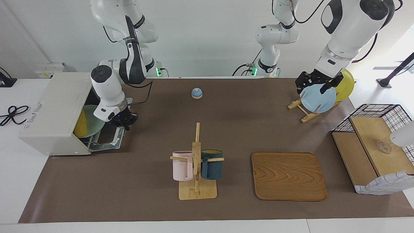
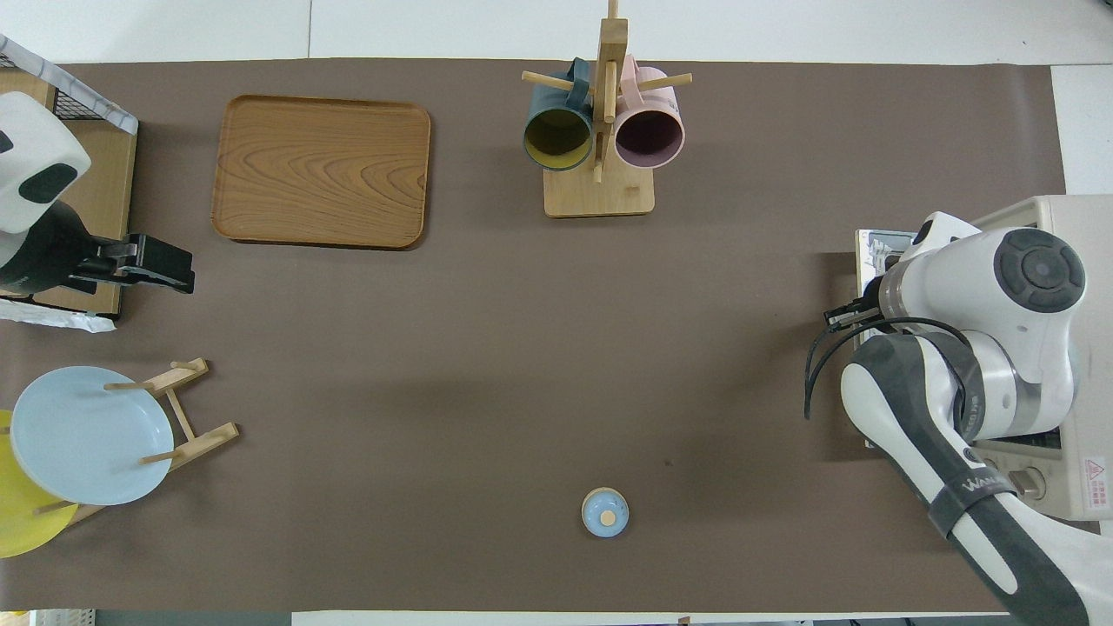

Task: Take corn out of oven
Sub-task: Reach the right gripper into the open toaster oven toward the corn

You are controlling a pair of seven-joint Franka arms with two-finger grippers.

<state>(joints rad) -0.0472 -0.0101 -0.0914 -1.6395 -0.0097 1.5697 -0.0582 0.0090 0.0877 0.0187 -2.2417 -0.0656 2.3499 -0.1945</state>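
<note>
In the facing view, the oven is seen at the right arm's end of the counter, with its door partly lowered in front of it. The right gripper is placed on the outer edge of that door, and its fingers are closed tight there, apparently on the door's handle. Inside the opening, just beside those fingers, the corn is seen lying on a pale green plate. The left gripper is held over a light blue plate on a wooden plate rack, with its fingers spread wide and nothing between them; that arm is waiting. A wooden tray is left bare, well apart from both grippers.

In the overhead view, the right gripper is mostly hidden under its own arm, and only a corner of the door and the top of the oven are shown. The corn cannot be seen here. The left gripper is seen open and empty, near the tray.

The door may be judged not yet fully opened. The corn has not yet been reached, gripped, drawn out or set down.
</note>
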